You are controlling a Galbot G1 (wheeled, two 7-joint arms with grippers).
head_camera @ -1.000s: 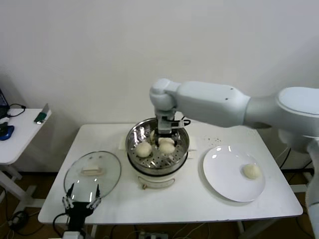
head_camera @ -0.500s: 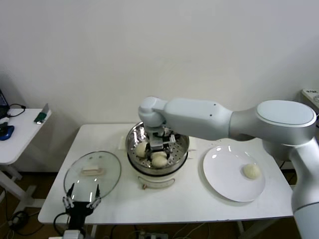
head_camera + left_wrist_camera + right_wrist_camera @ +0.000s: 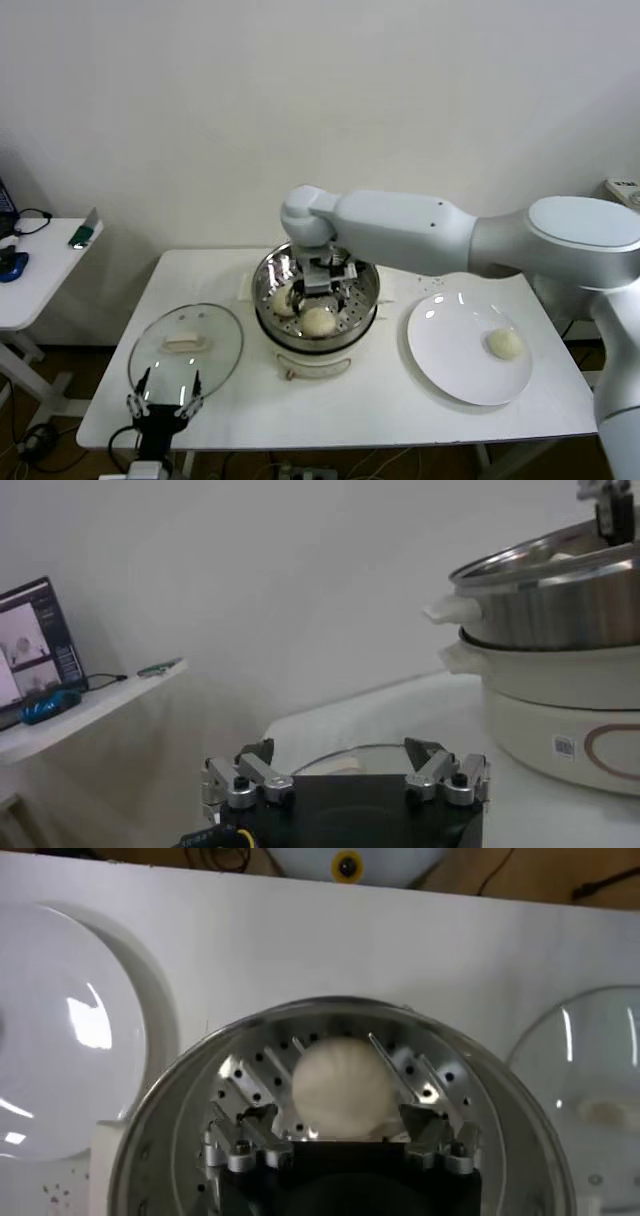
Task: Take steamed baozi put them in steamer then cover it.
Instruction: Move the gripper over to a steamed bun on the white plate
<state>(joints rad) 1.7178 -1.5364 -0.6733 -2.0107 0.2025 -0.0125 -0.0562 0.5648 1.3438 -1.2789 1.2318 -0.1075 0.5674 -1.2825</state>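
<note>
- The right gripper [image 3: 340, 1133] is down inside the steamer [image 3: 366, 300], jaws spread wide with nothing in them. In the right wrist view a baozi [image 3: 341, 1088] sits on the perforated tray between the fingertips, with a gap on each side.
- From the head view I can make out that front bun [image 3: 318, 321] near the steamer's near wall and another bun [image 3: 284, 300] to its left, partly tucked behind the gripper. Can't tell if there's more hiding under the arm.
- One more baozi [image 3: 505, 343] is on the white plate [image 3: 450, 350], right of the steamer, toward the plate's right side.
- The glass cover [image 3: 186, 347] lies flat on the table [image 3: 400, 405] left of the steamer, handle up, not on the pot.
- The left gripper [image 3: 163, 396] is parked at the table's front edge, just at the cover's near rim, fingers apart and empty.
- There's a small side table [image 3: 35, 270] off to the left with some gear on it.
</note>
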